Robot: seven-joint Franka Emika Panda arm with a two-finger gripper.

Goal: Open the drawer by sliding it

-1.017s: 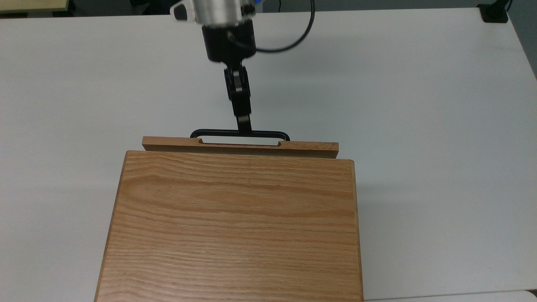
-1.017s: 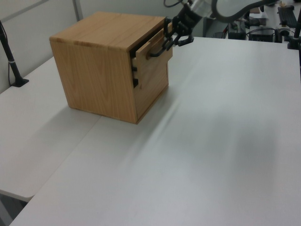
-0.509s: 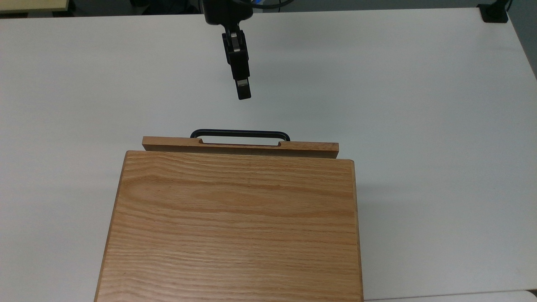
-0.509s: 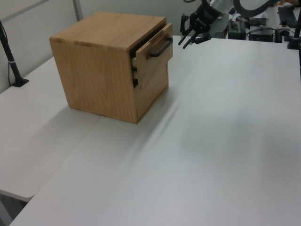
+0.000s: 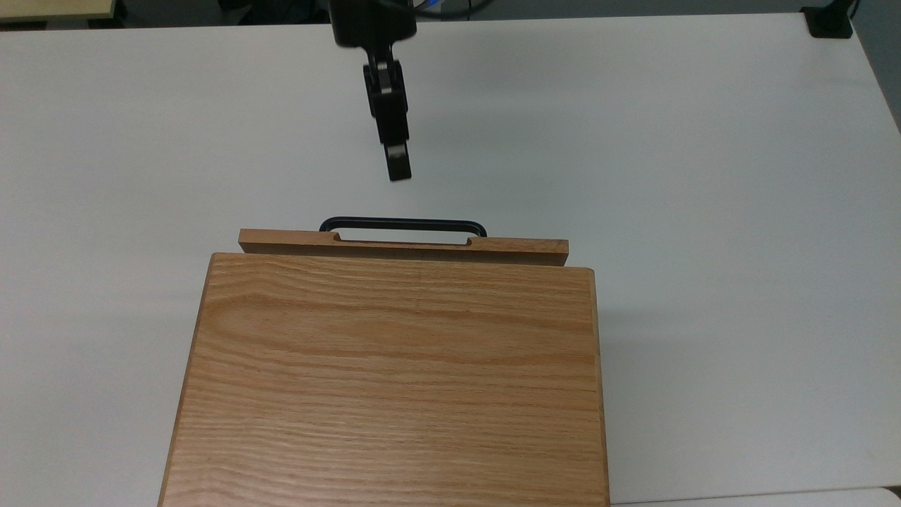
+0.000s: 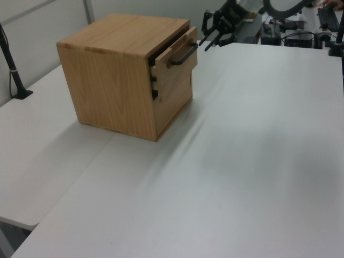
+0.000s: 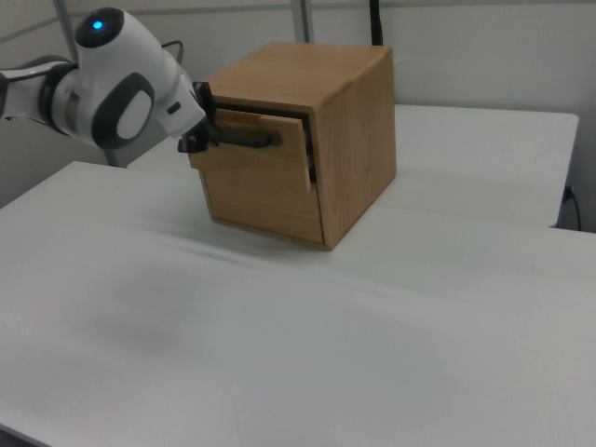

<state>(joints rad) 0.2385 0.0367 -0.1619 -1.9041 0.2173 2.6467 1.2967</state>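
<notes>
The drawer point(image 6: 176, 64) sits at the cabinet's point(image 6: 115, 75) upper front, pulled out a little, on the bench point(image 6: 252, 161). It looks stiff and light enough to slide; the black handle point(image 5: 402, 224) is the place to grip. At its 12 o'clock in the top view, the gripper point(image 6: 209, 38) hangs apart, fingers point(image 6: 207, 46) spread, holding nothing.

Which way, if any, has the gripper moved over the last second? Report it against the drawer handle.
Yes. The gripper has backed off the black handle of the drawer, toward the top view's upper edge, and now hangs clear of it.
</notes>
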